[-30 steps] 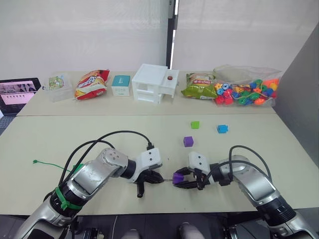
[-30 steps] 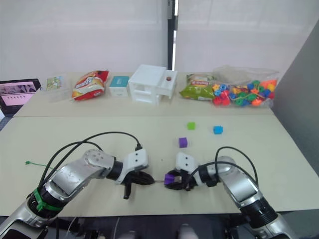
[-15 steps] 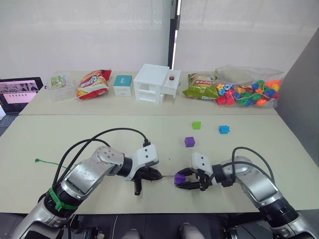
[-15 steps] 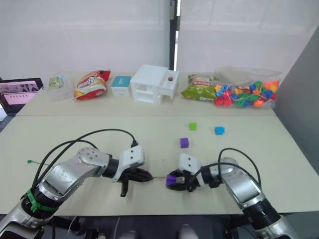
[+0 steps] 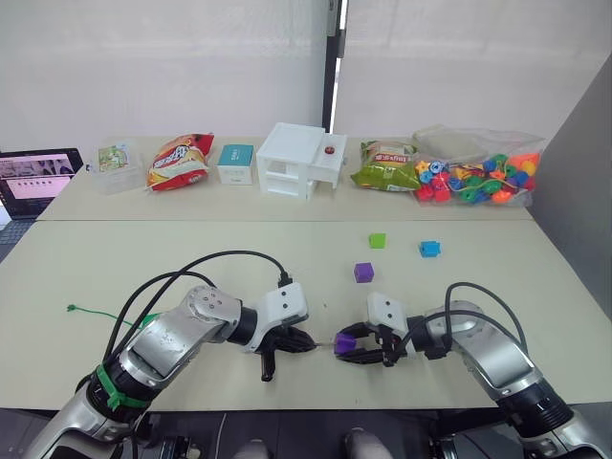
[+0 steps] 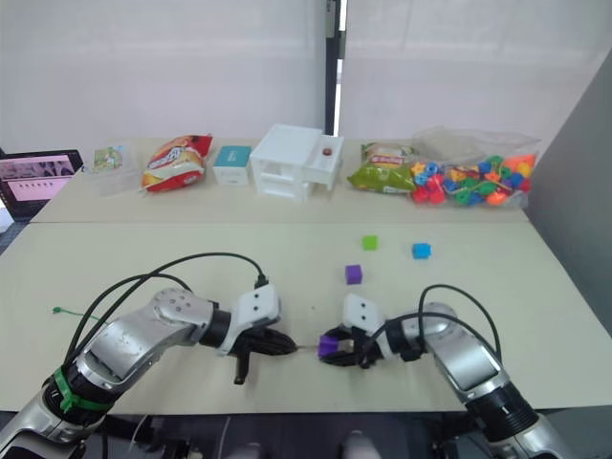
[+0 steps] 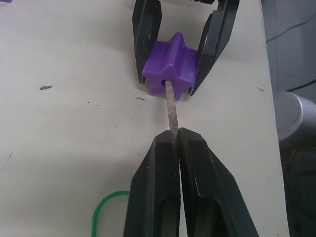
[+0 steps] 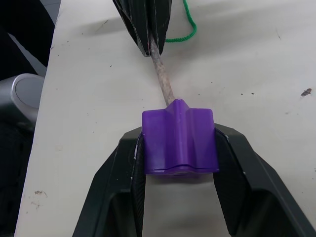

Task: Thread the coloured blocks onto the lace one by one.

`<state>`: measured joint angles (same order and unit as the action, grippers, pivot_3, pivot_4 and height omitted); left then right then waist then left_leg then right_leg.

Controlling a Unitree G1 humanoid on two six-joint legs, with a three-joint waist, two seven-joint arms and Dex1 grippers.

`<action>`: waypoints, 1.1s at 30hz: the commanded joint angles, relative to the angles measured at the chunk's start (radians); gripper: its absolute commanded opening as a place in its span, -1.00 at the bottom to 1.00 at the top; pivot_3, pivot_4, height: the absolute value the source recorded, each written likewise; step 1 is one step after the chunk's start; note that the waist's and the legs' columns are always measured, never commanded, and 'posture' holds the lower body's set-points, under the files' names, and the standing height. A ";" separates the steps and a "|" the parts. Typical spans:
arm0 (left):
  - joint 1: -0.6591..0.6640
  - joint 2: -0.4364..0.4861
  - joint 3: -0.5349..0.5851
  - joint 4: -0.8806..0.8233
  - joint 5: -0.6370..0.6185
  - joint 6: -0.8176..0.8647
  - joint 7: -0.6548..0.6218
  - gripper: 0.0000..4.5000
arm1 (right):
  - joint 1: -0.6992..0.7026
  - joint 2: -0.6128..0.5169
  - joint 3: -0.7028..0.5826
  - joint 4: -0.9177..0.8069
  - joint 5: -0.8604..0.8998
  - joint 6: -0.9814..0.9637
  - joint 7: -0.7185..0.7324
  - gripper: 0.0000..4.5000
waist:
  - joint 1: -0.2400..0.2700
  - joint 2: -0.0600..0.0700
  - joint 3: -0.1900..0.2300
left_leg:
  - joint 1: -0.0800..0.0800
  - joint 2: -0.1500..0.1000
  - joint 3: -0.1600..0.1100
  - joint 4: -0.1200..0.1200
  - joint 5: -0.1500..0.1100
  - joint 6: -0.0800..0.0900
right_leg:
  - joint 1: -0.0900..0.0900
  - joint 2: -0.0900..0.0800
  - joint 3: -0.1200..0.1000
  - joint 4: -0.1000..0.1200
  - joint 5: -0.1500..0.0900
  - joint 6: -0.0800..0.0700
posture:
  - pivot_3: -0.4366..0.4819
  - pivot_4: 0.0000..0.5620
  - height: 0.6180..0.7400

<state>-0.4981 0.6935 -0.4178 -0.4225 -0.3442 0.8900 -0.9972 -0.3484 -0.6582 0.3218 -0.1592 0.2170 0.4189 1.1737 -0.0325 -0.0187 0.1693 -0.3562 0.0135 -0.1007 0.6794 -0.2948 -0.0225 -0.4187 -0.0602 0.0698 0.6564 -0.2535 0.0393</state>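
Altogether we count four coloured blocks, one purple block (image 7: 170, 63) clamped between our right gripper (image 8: 178, 163) fingers, lace (image 7: 172, 112) tip pinched by our left gripper (image 7: 177, 142), beige table (image 5: 143, 258), white wall behind.

Both silver arms reach inward, low in the frame, wrists bent so the pincers face each other. The left pincer (image 5: 308, 343) is pinched tight (fingers pressed together), and the right pincer (image 5: 346, 346) clamps a block.
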 commanded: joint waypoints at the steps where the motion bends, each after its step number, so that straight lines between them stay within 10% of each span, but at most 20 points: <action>1: -0.012 -0.009 -0.009 -0.020 -0.003 -0.002 0.003 -1.00 | 0.012 -0.012 0.019 -0.010 -0.013 0.021 -0.001 -0.39 | 0.000 0.000 0.000 | 0.000 0.000 0.000 0.000 0.000 0.000 | 0.000 0.000 0.000 0.000 0.000 0.000 | -0.05 -0.47 1.00; 20: -0.059 -0.207 -0.070 0.167 0.042 -0.145 -0.013 -1.00 | -0.005 0.028 0.034 -0.084 -0.016 0.083 -0.042 -0.39 | 0.006 0.000 0.000 | 0.002 0.000 0.000 0.001 0.000 0.000 | 0.003 0.000 0.000 -0.001 0.000 0.000 | -0.05 -0.47 1.00; 30: 0.005 -0.036 0.082 0.126 -0.011 -0.240 -0.140 0.43 | 0.018 0.007 0.025 -0.065 -0.024 0.070 -0.052 -0.39 | -0.012 0.000 0.000 | 0.002 0.001 0.000 0.000 0.000 0.000 | 0.001 0.001 0.000 0.001 0.000 0.000 | -0.05 -0.47 1.00; 33: 0.062 0.008 0.088 0.136 0.018 -0.315 -0.160 0.43 | 0.018 0.003 0.022 -0.066 -0.021 0.071 -0.055 -0.39 | -0.011 0.000 0.000 | 0.002 0.001 0.000 0.000 0.000 0.000 | 0.000 0.001 0.000 0.001 0.000 0.000 | -0.05 -0.47 1.00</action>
<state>-0.4492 0.6922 -0.3421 -0.2659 -0.3332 0.6269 -1.1393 -0.3416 -0.6490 0.3359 -0.2205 0.2003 0.4844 1.1184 -0.0430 -0.0187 0.1689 -0.3541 0.0139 -0.1007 0.6790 -0.2948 -0.0225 -0.4181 -0.0598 0.0700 0.6570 -0.2535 0.0393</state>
